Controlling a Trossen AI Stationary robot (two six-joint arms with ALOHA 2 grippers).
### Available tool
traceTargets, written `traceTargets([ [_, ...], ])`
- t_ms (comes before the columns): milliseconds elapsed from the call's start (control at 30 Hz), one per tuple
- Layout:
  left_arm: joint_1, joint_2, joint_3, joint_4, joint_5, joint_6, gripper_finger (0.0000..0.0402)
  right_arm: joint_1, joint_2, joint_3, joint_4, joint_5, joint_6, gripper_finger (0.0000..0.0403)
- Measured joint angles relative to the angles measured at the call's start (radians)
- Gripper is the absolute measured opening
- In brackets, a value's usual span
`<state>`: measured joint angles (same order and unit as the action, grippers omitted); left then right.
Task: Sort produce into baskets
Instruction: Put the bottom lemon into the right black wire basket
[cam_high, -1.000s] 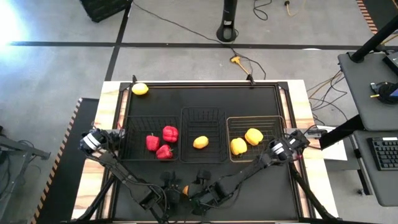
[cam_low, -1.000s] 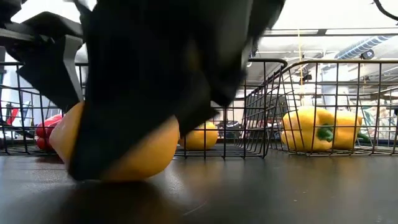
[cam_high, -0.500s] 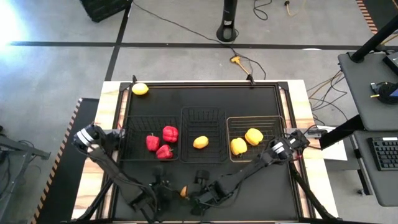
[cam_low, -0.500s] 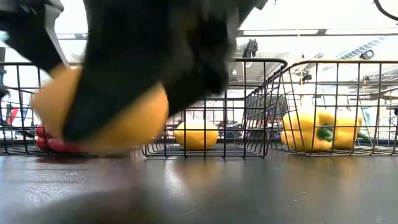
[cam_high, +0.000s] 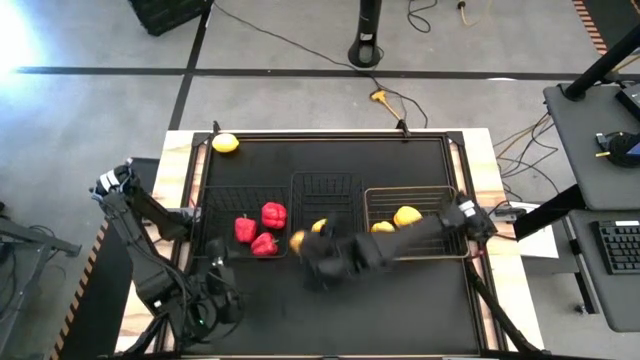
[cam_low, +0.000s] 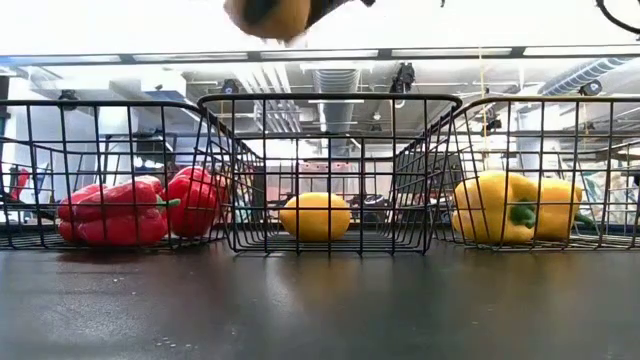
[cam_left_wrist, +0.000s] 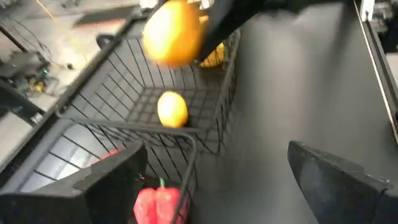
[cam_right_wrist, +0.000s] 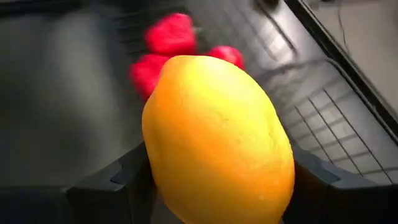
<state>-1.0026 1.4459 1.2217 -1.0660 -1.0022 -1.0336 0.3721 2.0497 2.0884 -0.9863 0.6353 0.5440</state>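
My right gripper (cam_high: 303, 249) is shut on a yellow-orange lemon (cam_right_wrist: 217, 140) and holds it in the air just before the middle black basket (cam_high: 325, 183). In the low view this lemon (cam_low: 268, 15) shows at the top edge, above the basket rims. A second lemon (cam_high: 321, 228) lies on the floor of the middle basket. Three red peppers (cam_high: 262, 229) lie in the left black basket. Two yellow peppers (cam_high: 398, 222) lie in the pale wire basket on the right. A third lemon (cam_high: 225, 143) rests on the table at the far left. My left gripper (cam_left_wrist: 217, 155) stands open and holds nothing, near the table's front left. My right gripper pinches the lemon between its two fingers (cam_right_wrist: 118, 180), one on each of two opposite sides (cam_right_wrist: 163, 177). The fingers slant downward and come from the table's right. The lemon is lifted clear of the table and the baskets.
The three baskets stand side by side across the middle of the black table top (cam_high: 400, 310), whose near part is bare. The left arm's elbow (cam_high: 115, 185) sticks out past the table's left edge.
My right gripper has lifted the lemon from the near part of the table, high and toward the middle basket. My left gripper has drawn back from beside that lemon, rising and going toward the table's left edge.
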Motion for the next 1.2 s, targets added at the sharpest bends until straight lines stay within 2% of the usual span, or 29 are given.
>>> traceTargets([
  [233, 0.001, 0.014, -0.001, -0.002, -0.028, 0.003, 0.0369, -0.226, 0.059, -0.082, 0.003, -0.213, 0.05, 0.0253],
  [367, 0.0, 0.036, -0.002, -0.008, 0.0, 0.003, 0.0369, -0.292, 0.117, -0.119, 0.019, -0.284, 0.058, 0.0253],
  [533, 0.0, 0.043, -0.003, -0.018, 0.017, 0.003, 0.0369, -0.317, 0.15, -0.151, 0.022, -0.295, 0.047, 0.0249],
  [667, 0.0, 0.043, -0.003, -0.022, 0.017, 0.003, 0.0369, -0.332, 0.149, -0.182, 0.02, -0.288, 0.051, 0.0261],
  [800, 0.0, 0.043, -0.003, -0.021, 0.017, -0.004, 0.0369, -0.349, 0.149, -0.195, -0.002, -0.295, 0.113, 0.0273],
  [1067, 0.0, 0.043, -0.003, -0.018, 0.017, -0.009, 0.0368, -0.375, 0.149, -0.203, -0.004, -0.295, 0.152, 0.0269],
  [1200, 0.0, 0.043, -0.003, -0.028, -0.036, -0.012, 0.0368, -0.383, 0.149, -0.214, -0.005, -0.296, 0.138, 0.0293],
])
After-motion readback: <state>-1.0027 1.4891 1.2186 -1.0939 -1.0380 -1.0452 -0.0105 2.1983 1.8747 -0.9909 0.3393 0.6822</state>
